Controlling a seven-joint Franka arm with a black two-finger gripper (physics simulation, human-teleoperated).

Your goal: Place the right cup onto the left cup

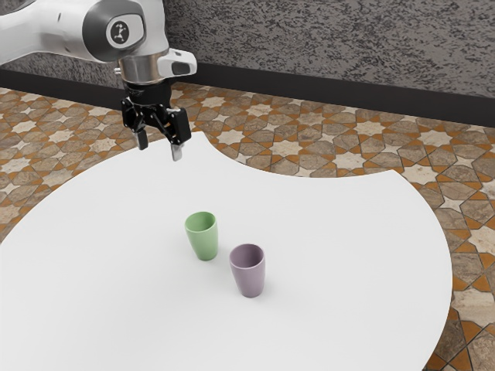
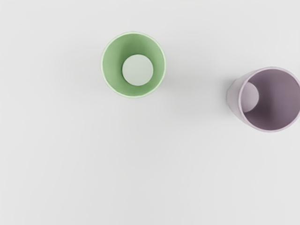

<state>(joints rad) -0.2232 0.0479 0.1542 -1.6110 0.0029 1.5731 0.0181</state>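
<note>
Purple cup (image 1: 249, 280), which I take for the right one, stands upright in the exterior view, at four o'clock from the green cup (image 1: 204, 238) and near it. At eleven o'clock from both, my gripper (image 1: 159, 152) hangs with fingers spread, holding nothing. Those close-set rims could let a descending finger topple the green cup; an off-centre release could tip the stack. The wrist view adds the green floor (image 2: 138, 70) and mauve floor (image 2: 251, 97) inside them.

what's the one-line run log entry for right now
black two-finger gripper open, empty | tapered green cup and tapered mauve cup upright, apart | both on white table | stacking not yet done
</note>
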